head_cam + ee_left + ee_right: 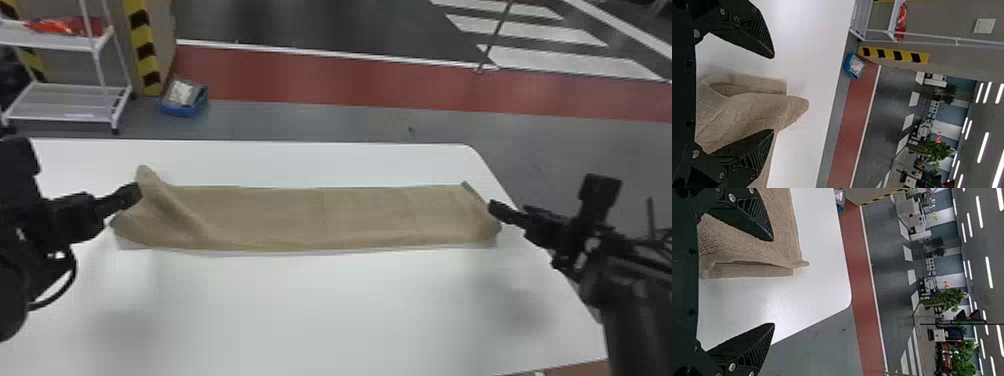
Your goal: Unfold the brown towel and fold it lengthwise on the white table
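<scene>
1. The brown towel (325, 215) is lying as a long strip across the white desk (300, 310), its left end rucking up into a peak and its right end showing layered edges.
2. I'm judging that the lengthwise fold is the step in hand and is nearing its finish, only the ends needing tidying.
3. The left hand (773, 94) is holding its fingers wide apart, cloth lying between them but not being pinched. The right hand (773, 282) is also gaping at the other end, one finger hanging over the towel.
4. The next move is probably calling for a smoothing of that left end (a careless tug could be dragging the whole strip askew).
5. Beyond the desk, a white cart (75, 100) is standing near a blue box (184, 109), and a red band (350, 80) is running across the grey floor (320, 122).
</scene>
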Action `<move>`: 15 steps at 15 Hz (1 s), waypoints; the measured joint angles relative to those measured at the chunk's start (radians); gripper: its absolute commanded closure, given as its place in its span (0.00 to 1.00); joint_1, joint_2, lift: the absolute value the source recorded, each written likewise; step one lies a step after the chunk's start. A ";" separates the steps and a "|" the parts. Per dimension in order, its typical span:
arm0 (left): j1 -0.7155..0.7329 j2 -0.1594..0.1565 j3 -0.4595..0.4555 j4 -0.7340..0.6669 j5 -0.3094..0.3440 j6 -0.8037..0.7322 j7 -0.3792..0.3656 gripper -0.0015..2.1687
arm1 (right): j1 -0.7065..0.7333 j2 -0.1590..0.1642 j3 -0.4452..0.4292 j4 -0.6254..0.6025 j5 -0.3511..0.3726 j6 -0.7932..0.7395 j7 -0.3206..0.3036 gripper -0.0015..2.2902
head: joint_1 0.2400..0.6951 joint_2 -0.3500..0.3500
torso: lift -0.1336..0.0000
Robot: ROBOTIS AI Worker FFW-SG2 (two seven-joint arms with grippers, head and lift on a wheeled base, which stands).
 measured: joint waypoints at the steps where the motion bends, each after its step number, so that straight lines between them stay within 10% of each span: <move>1: -0.005 0.002 0.005 0.005 0.001 0.032 -0.019 0.18 | 0.002 0.001 0.001 0.000 0.000 0.000 0.000 0.06 | 1.00 0.19 | 0.08; 8: 0.006 0.005 0.006 -0.006 0.031 0.108 -0.097 0.34 | 0.004 0.000 0.003 0.000 0.000 -0.003 0.000 0.06 | 1.00 0.16 | 0.08; 10: 0.008 0.004 0.003 -0.010 0.041 0.109 -0.095 0.62 | 0.004 0.000 0.001 0.000 0.000 -0.003 0.000 0.06 | 1.00 0.15 | 0.08; 15: 0.012 0.004 0.006 -0.021 0.049 0.147 -0.092 0.63 | 0.004 -0.003 -0.006 0.000 -0.005 -0.003 0.000 0.06 | 1.00 0.14 | 0.08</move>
